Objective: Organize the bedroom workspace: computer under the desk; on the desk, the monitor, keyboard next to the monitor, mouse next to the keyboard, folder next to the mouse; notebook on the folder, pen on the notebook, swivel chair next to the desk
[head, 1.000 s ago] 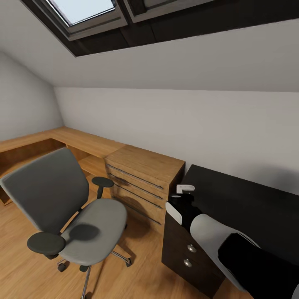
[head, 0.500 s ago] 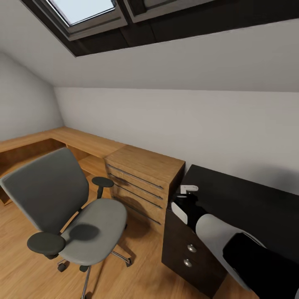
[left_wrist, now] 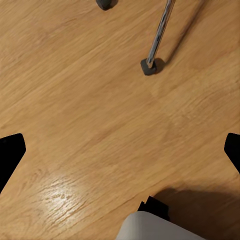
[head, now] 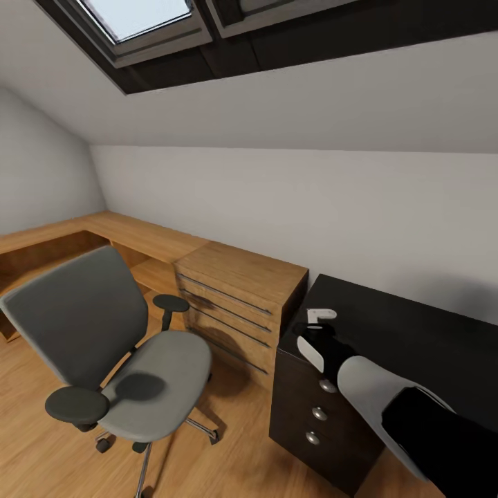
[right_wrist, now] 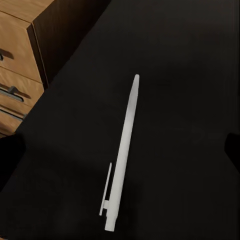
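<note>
Right hand (right_wrist: pixel 120 150) spread above pen (right_wrist: pixel 123 155) on black, apparently desk, top (right_wrist: pixel 190 75).

One swivel chair (head: pixel 117 360), one pen (right_wrist: pixel 122 155), one oak chest of drawers (head: pixel 238 301) and one black cabinet (head: pixel 408 346).

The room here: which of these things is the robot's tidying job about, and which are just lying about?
Part of the job:
swivel chair
pen

Just there:
oak chest of drawers
black cabinet
skylight
</note>
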Robot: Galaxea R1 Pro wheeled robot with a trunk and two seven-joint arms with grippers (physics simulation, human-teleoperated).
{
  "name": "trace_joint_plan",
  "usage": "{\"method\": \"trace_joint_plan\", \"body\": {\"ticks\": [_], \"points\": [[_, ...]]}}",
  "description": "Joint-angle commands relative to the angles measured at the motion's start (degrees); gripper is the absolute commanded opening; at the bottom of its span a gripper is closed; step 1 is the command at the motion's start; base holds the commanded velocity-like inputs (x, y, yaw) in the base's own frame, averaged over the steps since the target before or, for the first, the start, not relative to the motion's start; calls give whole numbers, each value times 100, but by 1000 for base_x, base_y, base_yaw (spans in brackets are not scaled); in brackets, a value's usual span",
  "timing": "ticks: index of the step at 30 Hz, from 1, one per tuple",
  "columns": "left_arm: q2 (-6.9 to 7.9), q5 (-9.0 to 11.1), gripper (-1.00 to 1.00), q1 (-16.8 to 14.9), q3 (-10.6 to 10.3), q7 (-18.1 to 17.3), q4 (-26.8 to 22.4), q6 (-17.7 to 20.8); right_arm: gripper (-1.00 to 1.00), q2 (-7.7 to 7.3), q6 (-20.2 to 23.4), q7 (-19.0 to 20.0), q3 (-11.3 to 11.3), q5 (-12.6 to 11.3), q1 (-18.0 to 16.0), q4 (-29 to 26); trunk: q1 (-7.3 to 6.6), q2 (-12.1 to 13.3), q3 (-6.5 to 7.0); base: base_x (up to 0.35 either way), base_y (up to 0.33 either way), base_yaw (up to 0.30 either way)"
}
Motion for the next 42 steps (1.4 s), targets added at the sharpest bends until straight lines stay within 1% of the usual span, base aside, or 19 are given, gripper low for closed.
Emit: {"method": "trace_joint_plan", "body": {"ticks": [1,5,9,14,15,17,20,23,25,29,30,34,42], "points": [[0,50,100,2,-12,11,-8,-24,100,-18,47,-23,39,-25,-6,27,0,-3,-5,0,0,0],[0,50,100,2,-14,11,-8,-25,100,-34,53,-9,4,-26,-6,109,0,-3,-5,19,0,0],[0,50,100,2,-16,11,-8,-60,100,-48,91,-2,-68,-27,-6,158,0,-3,-5,175,0,0],[0,50,100,2,-14,9,-8,-269,100,-122,240,6,-180,-26,-6,171,0,-3,-5,189,0,0],[0,50,100,2,-15,8,-8,-314,100,-148,274,16,-240,-27,-6,174,0,-3,-5,80,0,0],[0,51,100,2,-15,6,-8,-343,100,-165,299,23,-314,-27,-7,177,0,-3,-5,58,0,0],[-6,56,100,2,-16,3,-8,-383,100,-185,400,37,-485,-27,-7,181,0,-3,-5,25,0,0],[-7,57,100,2,-16,2,-17,-393,100,-190,508,41,-535,-27,-7,182,0,-3,-5,11,0,0],[-8,62,100,2,-10,2,-140,-409,100,-189,653,44,-574,-27,-7,183,0,-3,-5,4,0,0],[-13,74,100,2,12,12,-378,-411,100,-187,720,45,-582,-27,-7,188,0,-3,-5,1,0,0],[-19,81,100,2,22,17,-493,-416,100,-183,811,45,-585,-27,-7,194,22,-43,-23,0,0,0],[-25,91,100,2,28,28,-596,-421,100,-161,962,42,-583,-27,-7,199,110,-204,-95,0,0,0],[-32,94,100,2,28,28,-617,-422,100,-158,1146,44,-579,-27,-7,194,286,-525,-238,0,0,0]]}}
